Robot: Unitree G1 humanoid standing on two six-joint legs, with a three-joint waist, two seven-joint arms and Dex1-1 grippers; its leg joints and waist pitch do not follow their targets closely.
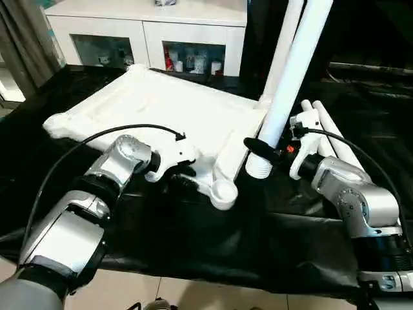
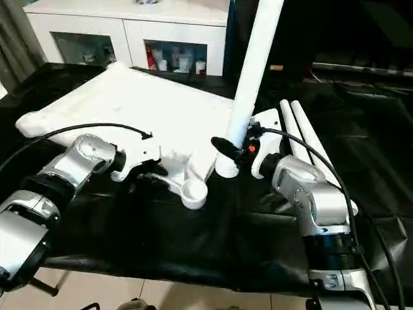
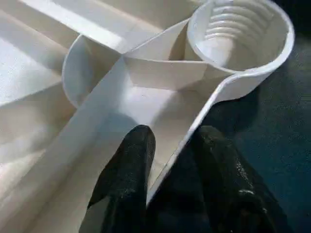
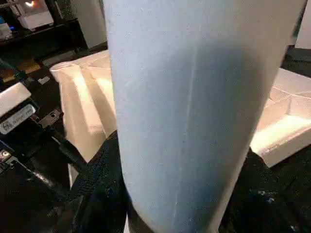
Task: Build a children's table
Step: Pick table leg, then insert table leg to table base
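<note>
My right gripper (image 1: 274,154) is clamped around a leg (image 1: 290,77), nearly upright. The tabletop (image 1: 161,106) lies underside up, its near corner socket (image 1: 224,191) at seven o'clock from the leg's foot. My left gripper (image 3: 170,170) pinches the rim beside it. I should steady that rim and lower the leg squarely into the socket. Left forearm reaches in from eight o'clock.

Dim room; glare on tabletop (image 1: 161,103); wrist views soft.

Held leg (image 1: 287,84) is not yet in the near socket (image 1: 224,191) at 2 o'clock; black cloth (image 1: 213,239) at 6 is lying open.
</note>
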